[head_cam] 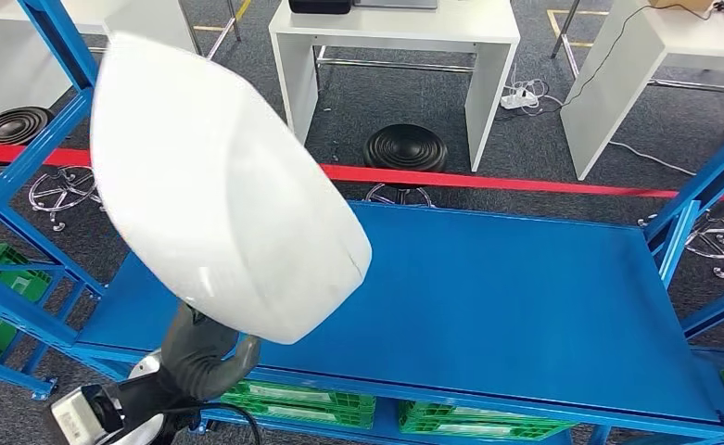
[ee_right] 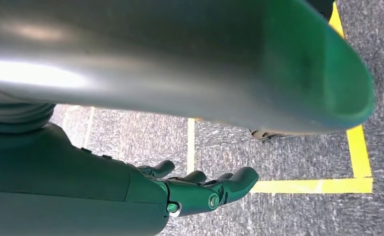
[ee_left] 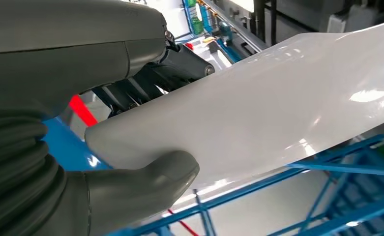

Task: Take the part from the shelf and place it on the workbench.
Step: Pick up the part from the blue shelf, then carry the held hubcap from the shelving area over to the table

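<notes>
The part [head_cam: 223,190], a large white curved shell with a smooth glossy surface, is held raised above the left end of the blue workbench [head_cam: 506,297], tilted so that its broad face is turned toward the head camera. It is gripped at its lower edge by the left hand [head_cam: 200,357]; in the left wrist view the part [ee_left: 278,108] is seen clamped between the thick grey thumb [ee_left: 150,179] pressed on one face and the darker fingers [ee_left: 145,88] laid on the other. No contact between the part and the workbench top can be made out. The right hand [ee_right: 199,189] is seen hanging over grey carpet [ee_right: 298,157] marked with yellow tape lines [ee_right: 327,186], its fingers loosely spread and slightly curled, with nothing held in them. Green crates [head_cam: 339,408] are stored under the workbench top, and blue shelf frames [head_cam: 24,185] stand at both ends. Beyond the workbench a red tape line [head_cam: 525,183] is stretched across, with a black stool [head_cam: 405,148] and white tables [head_cam: 395,46] behind it.
</notes>
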Motion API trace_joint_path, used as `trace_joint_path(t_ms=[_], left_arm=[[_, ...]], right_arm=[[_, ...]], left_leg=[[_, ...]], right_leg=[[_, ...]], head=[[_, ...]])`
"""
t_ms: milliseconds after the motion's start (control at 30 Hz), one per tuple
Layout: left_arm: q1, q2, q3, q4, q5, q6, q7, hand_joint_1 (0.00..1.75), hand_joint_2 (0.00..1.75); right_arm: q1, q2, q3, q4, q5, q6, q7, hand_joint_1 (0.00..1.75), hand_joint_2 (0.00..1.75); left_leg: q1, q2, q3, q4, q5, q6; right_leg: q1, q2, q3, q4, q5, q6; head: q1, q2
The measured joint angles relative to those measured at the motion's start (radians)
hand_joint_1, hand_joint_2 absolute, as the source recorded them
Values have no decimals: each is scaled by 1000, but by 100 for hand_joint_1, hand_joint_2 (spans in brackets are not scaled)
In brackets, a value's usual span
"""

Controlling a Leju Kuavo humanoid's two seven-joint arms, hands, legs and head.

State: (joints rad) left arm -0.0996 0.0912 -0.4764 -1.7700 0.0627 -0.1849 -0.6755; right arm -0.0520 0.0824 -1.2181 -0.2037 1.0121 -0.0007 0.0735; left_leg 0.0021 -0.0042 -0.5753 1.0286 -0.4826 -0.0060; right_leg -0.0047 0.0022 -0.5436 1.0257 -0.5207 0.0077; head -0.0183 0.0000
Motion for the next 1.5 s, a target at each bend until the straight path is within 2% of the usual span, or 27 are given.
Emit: trace_joint_path(t_ms=[167,467,633,800,900,933,967,1067,1100,1133,1167,1233,1267,1300,1400,1433,1467,1500], left_arm=[[25,-26,0,-37,82,-35,-3,175,175],[47,-58,-3,-53,106,-47,-8,175,175],[49,-73,-5,-53,113,-48,-9,175,175],[49,-78,-5,-53,117,-48,-9,175,175],[48,-81,-5,-53,118,-51,-10,175,175],[48,-83,-5,-53,119,-53,-10,175,175],[48,-85,-5,-52,120,-54,-10,175,175],[49,-89,-6,-46,121,-56,-10,175,175],[49,-90,-8,-43,121,-56,-10,175,175],[49,-90,-10,-39,121,-57,-10,175,175],[49,-90,-13,-36,121,-58,-10,175,175],[49,-90,-20,-30,121,-61,-10,175,175],[48,-90,-23,-27,121,-63,-10,175,175],[47,-90,-26,-24,122,-66,-10,175,175],[46,-90,-32,-18,123,-72,-10,175,175],[46,-90,-33,-16,123,-75,-10,175,175],[45,-89,-35,-15,123,-77,-10,175,175],[44,-89,-36,-13,124,-80,-10,175,175]], right_arm=[[-2,0,1,0,13,3,-8,0,0],[-6,0,3,0,24,5,5,0,0],[-6,0,3,0,29,5,7,0,0],[-7,0,4,0,29,5,7,0,0],[-7,-1,4,0,30,4,7,0,0],[-7,-1,4,0,30,3,7,0,0],[-8,-1,4,0,30,3,7,0,0],[-9,-2,4,0,30,1,6,0,0],[-9,-2,4,0,30,1,6,0,0],[-9,-3,4,0,29,1,6,0,0],[-10,-3,4,0,29,1,6,0,0],[-13,-2,4,0,29,1,6,0,0],[-15,-2,4,1,28,1,6,0,0],[-17,-1,4,1,28,2,6,0,0],[-19,-1,4,1,27,3,5,0,0],[-20,0,4,1,27,3,5,0,0],[-20,0,4,1,27,3,4,0,0],[-20,-1,4,1,27,3,3,0,0]], left_leg=[[0,0,0,0,0,0],[0,0,0,0,0,0],[-4,0,0,1,-1,2],[-11,0,0,2,-4,9],[-10,1,3,-7,5,21],[-7,2,5,-14,12,26],[-3,4,7,-21,17,30],[-1,7,3,-25,22,34],[0,8,1,-24,22,32],[2,8,-2,-21,23,30],[5,8,-6,-17,24,27],[11,7,-16,-6,25,15],[12,5,-20,0,26,6],[11,4,-24,5,26,-2],[11,1,-30,8,34,-25],[12,1,-35,13,27,-32],[14,1,-45,36,4,-37],[14,2,-62,79,-34,-40]], right_leg=[[0,0,0,0,0,0],[0,0,0,0,0,0],[-6,0,0,-1,1,2],[-13,0,1,-2,1,9],[-14,0,2,-3,2,19],[-14,0,-2,8,-8,23],[-13,0,-15,38,-30,25],[-16,0,-90,209,-120,31],[-17,0,-107,247,-129,33],[-19,0,-107,250,-117,36],[-22,0,-88,215,-89,39],[-27,1,-21,91,-33,44],[-26,3,0,49,-15,39],[-25,6,10,25,-11,32],[-22,8,-5,24,-9,0],[-22,6,-12,25,-4,-11],[-22,5,-19,24,4,-19],[-22,3,-28,23,12,-26]], head=[[0,0],[0,0],[0,0],[0,0],[0,0],[1,0],[3,0],[10,0],[10,0],[11,0],[11,0],[13,0],[14,0],[15,0],[12,0],[9,0],[7,0],[3,0]])
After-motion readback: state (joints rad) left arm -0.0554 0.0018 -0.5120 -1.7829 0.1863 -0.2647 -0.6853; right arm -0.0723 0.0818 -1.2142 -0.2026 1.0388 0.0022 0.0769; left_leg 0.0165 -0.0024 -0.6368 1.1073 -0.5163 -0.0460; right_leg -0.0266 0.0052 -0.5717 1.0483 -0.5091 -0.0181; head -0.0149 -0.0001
